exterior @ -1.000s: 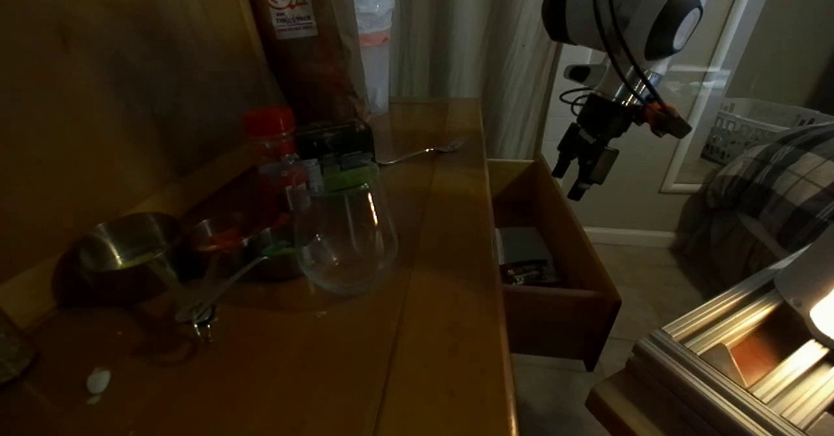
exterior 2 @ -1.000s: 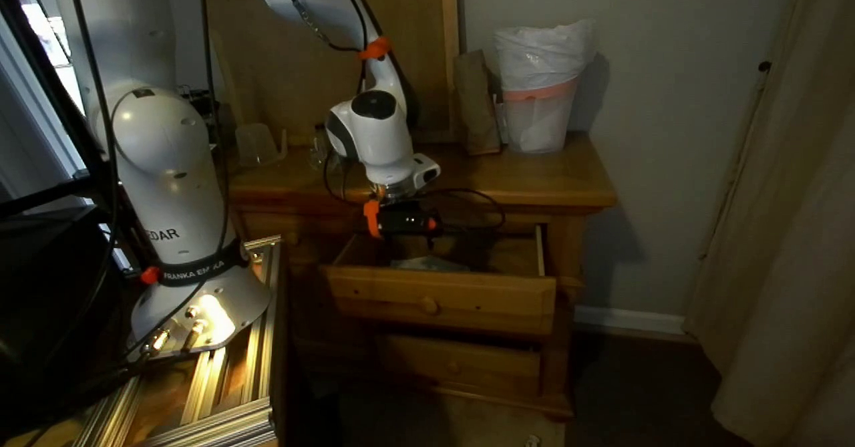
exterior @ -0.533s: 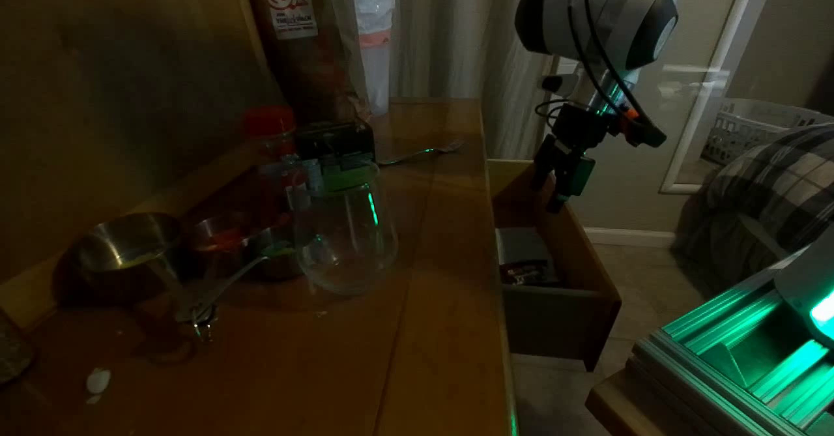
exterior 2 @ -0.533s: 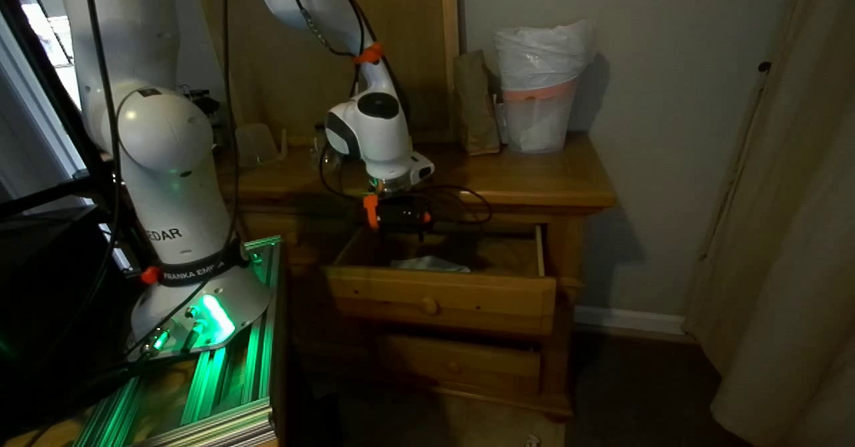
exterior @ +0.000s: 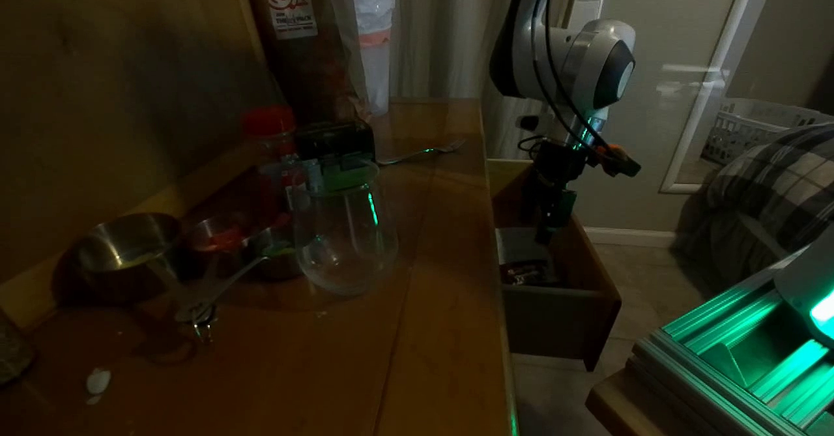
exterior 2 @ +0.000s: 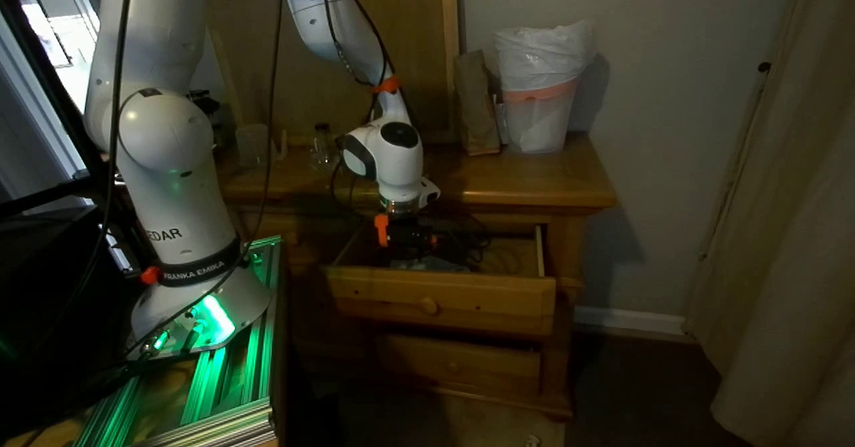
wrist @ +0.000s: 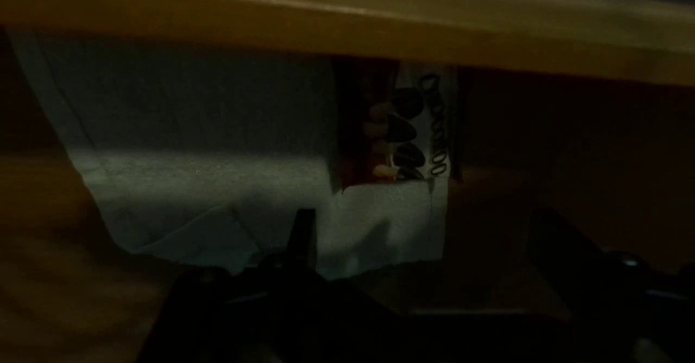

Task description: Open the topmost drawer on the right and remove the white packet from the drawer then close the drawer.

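The topmost drawer [exterior 2: 491,300], brown wood with a round knob, stands pulled out from the dresser. Inside lies the white packet [wrist: 217,184], flat and pale, with a dark printed patch with lettering on it; both exterior views show part of it, for instance the packet [exterior: 519,246]. In the wrist view my gripper [wrist: 424,211] is spread wide, one finger [wrist: 304,238] over the packet and the other off to its right. Nothing is held between them. In an exterior view the gripper [exterior: 537,227] reaches down into the drawer; whether it touches the packet I cannot tell.
The drawer's rim [wrist: 326,18] runs across the top of the wrist view. On the dresser top [exterior: 449,279] stand a clear glass [exterior: 345,247], metal measuring cups [exterior: 130,247], a fork [exterior: 423,152], a paper bag [exterior: 313,64] and a lined bin [exterior 2: 541,119]. A lower drawer [exterior 2: 467,367] sits beneath.
My gripper has come down from above the drawer into it and toward the packet. The light at the arm's base has turned green. Drawer and packet have not moved.
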Robot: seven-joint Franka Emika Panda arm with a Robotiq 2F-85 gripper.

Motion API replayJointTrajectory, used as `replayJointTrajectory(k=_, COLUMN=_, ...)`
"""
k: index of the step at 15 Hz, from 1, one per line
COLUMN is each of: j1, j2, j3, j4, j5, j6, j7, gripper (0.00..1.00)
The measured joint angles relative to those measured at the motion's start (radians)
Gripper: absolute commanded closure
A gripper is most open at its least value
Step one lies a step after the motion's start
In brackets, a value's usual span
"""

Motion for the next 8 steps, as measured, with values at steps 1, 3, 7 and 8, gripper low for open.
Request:
replayJointTrajectory(k=1, j1=-0.002, j2=0.029, j3=0.000, j4=0.017, j5=0.000, j6=-0.009, j7=-0.002, gripper=0.00)
replayJointTrajectory(k=3, j1=-0.005, j2=0.081, j3=0.000, j4=0.048, j5=0.000, j6=-0.027, j7=-0.016, gripper=0.00)
replayJointTrajectory(k=7, j1=-0.009, j2=0.159, j3=0.000, j4=0.098, j5=0.000, j6=-0.058, j7=-0.039, gripper=0.21)
replayJointTrajectory(k=8, j1=-0.010, j2=0.173, j3=0.000, j4=0.106, j5=0.000, j6=-0.066, j7=-0.040, gripper=0.34)
